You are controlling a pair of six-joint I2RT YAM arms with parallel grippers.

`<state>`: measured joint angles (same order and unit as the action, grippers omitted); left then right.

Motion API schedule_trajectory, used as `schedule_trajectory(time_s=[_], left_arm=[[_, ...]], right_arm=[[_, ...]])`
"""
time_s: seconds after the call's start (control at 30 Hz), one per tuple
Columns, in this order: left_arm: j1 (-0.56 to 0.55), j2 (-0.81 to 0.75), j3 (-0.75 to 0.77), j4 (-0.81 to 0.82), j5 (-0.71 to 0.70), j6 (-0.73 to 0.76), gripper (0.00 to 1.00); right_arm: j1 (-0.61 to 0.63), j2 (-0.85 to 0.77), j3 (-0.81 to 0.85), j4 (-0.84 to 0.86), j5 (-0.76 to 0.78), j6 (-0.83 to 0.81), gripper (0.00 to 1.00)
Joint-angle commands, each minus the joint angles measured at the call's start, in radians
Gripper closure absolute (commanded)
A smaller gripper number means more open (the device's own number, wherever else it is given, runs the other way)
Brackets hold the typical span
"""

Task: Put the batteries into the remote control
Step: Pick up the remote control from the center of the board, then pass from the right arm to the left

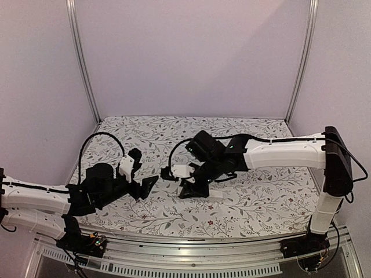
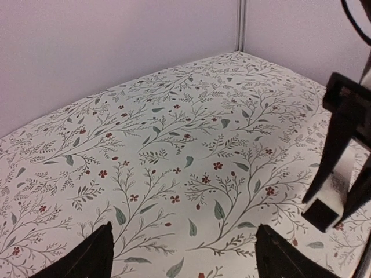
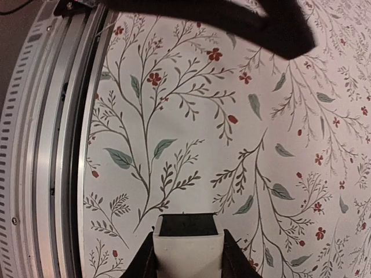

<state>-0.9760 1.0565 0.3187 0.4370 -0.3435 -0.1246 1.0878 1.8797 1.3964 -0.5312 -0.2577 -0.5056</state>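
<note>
My right gripper (image 3: 188, 258) is shut on the remote control (image 3: 187, 240), a slim white bar whose black-patched end (image 3: 186, 225) sticks out past the fingertips, above the floral table. In the top view this gripper (image 1: 194, 185) hangs over the table's middle. The left wrist view shows it on the right, with the remote (image 2: 333, 191) between its fingers. My left gripper (image 2: 188, 260) is open and empty, its jaws far apart well above the cloth. In the top view it (image 1: 145, 172) sits left of the right gripper. No batteries show in any view.
The floral cloth (image 1: 243, 202) covers the table, with plain walls on three sides. A metal rail (image 3: 52, 145) runs along the near edge. A pale strip (image 1: 217, 195) shows under my right gripper. A dark finger of the left gripper (image 3: 232, 23) crosses the top of the right wrist view.
</note>
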Motion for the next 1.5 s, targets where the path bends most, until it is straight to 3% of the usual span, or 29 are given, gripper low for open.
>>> schedule_trajectory(time_s=[0.0,0.13,0.27,0.43,0.57,0.7,1.07,1.13,1.17,1.23,1.27,1.3,1.47], left_arm=[[-0.041,-0.030,0.022,0.072,0.085,0.062,0.16],[-0.113,-0.020,0.053,0.236,0.191,0.133,0.16],[-0.141,0.057,0.172,0.281,0.303,0.142,0.14],[-0.145,0.174,0.344,0.325,0.384,0.098,0.09],[-0.146,0.234,0.437,0.331,0.404,0.047,0.14],[-0.145,0.267,0.471,0.338,0.481,0.014,0.27],[-0.148,0.263,0.476,0.328,0.482,-0.051,0.98],[-0.147,0.258,0.483,0.299,0.458,-0.063,1.00],[-0.147,0.252,0.487,0.265,0.434,-0.073,1.00],[-0.145,0.236,0.492,0.196,0.366,-0.091,1.00],[-0.146,0.225,0.493,0.154,0.317,-0.104,1.00],[-0.145,0.214,0.495,0.100,0.253,-0.122,1.00],[-0.049,0.186,0.521,-0.258,0.058,-0.334,1.00]], right_arm=[[-0.083,-0.195,0.043,0.155,-0.163,0.176,0.94],[-0.092,-0.331,-0.022,0.398,-0.265,0.270,0.94],[-0.093,-0.414,-0.068,0.610,-0.318,0.366,0.94],[-0.092,-0.458,-0.078,0.734,-0.385,0.440,0.95],[-0.092,-0.474,-0.088,0.772,-0.405,0.475,0.95],[-0.092,-0.499,-0.115,0.808,-0.402,0.488,0.94],[-0.092,-0.518,-0.157,0.843,-0.385,0.501,0.94],[-0.092,-0.519,-0.164,0.839,-0.367,0.501,0.83],[-0.093,-0.523,-0.172,0.835,-0.337,0.501,0.72],[-0.093,-0.536,-0.189,0.817,-0.235,0.500,0.37],[-0.094,-0.543,-0.199,0.797,-0.159,0.497,0.14],[-0.094,-0.558,-0.207,0.780,-0.085,0.495,0.03],[-0.095,-0.572,-0.180,0.586,0.395,0.493,0.01]])
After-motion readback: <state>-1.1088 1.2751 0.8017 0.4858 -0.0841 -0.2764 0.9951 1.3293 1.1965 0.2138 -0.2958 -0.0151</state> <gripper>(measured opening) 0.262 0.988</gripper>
